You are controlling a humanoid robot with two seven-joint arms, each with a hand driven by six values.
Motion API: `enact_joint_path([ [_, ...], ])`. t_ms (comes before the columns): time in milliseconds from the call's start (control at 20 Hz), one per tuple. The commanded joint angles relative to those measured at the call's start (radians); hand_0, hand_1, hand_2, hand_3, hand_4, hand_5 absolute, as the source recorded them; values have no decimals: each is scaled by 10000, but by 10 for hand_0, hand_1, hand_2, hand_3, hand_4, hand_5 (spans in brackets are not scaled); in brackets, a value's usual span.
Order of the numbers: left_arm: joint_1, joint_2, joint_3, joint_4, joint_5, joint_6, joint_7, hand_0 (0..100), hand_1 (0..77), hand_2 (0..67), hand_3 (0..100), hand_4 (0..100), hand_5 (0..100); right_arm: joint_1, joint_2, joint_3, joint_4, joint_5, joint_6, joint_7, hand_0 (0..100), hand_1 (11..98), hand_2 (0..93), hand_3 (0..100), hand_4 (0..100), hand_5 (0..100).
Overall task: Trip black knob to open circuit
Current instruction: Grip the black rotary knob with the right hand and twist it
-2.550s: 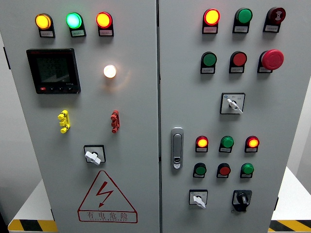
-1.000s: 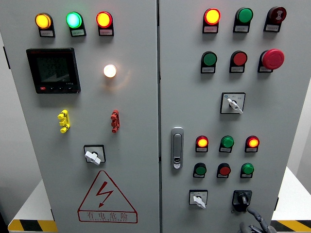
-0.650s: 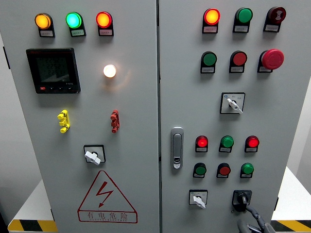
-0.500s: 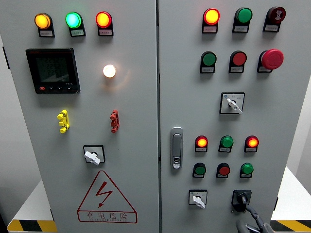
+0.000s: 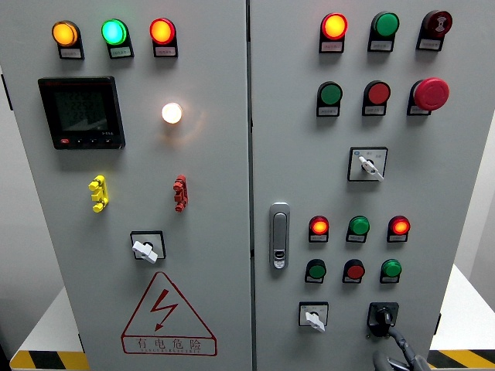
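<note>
Right hand (image 5: 398,357) enters at the bottom edge right of the middle, one dark finger (image 5: 396,340) reaching up to touch the black knob (image 5: 382,315) from below; the rest of the hand is cropped, so can't tell if it's spread or curled. Black knob sits low on the right cabinet door (image 5: 456,178), just right of the white selector switch (image 5: 313,316), below the green button (image 5: 391,269). Left hand not visible.

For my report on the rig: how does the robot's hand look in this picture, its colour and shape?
Only the right hand shows, at the bottom edge below the black knob. Its fingers are slim, dark grey and jointed. No cables or markings can be made out.
</note>
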Motion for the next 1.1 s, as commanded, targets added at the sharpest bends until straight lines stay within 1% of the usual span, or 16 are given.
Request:
enact_joint_path([
  [0,0,3,-13,6,0,0,0,0,33,128,213,66,16,-2,68,-69,-1,0,2,-45,777,536,59,855,899,1000],
  [50,0,3,-13,-9,0,0,0,0,33,128,213,66,16,14,114,-114,-1,0,2,-60,782,535,59,856,901,1000],
  [200,0,3,-13,6,0,0,0,0,33,127,213,66,16,14,145,-176,-1,0,2,-60,789,534,59,860,904,1000],
  [600,0,-12,2,6,0,0,0,0,32,126,213,66,16,75,146,-192,45,15,2,-60,802,532,60,865,906,1000],
  [650,0,3,2,-9,0,0,0,0,32,127,213,66,16,60,161,-192,76,0,2,-60,803,532,60,866,907,1000],
  [700,0,3,2,6,0,0,0,0,31,127,213,66,16,60,161,-192,61,15,2,-60,804,531,60,866,907,1000],
  [750,0,3,-13,6,0,0,0,0,31,127,213,66,16,60,161,-192,61,0,2,-60,805,531,60,867,907,1000],
  [800,0,3,2,6,0,0,0,0,31,127,213,66,16,60,146,-192,61,0,2,-60,806,531,60,867,907,1000],
  [900,0,3,-13,6,0,0,0,0,31,127,213,66,16,75,146,-192,61,0,2,-60,808,530,60,867,908,1000],
  [1000,0,3,2,6,0,0,0,0,32,127,213,66,16,228,146,-146,46,0,2,-106,810,529,60,866,908,1000],
  [1050,0,3,2,-9,0,0,0,0,32,127,213,66,16,183,146,-161,45,0,2,-121,811,528,60,866,909,1000],
])
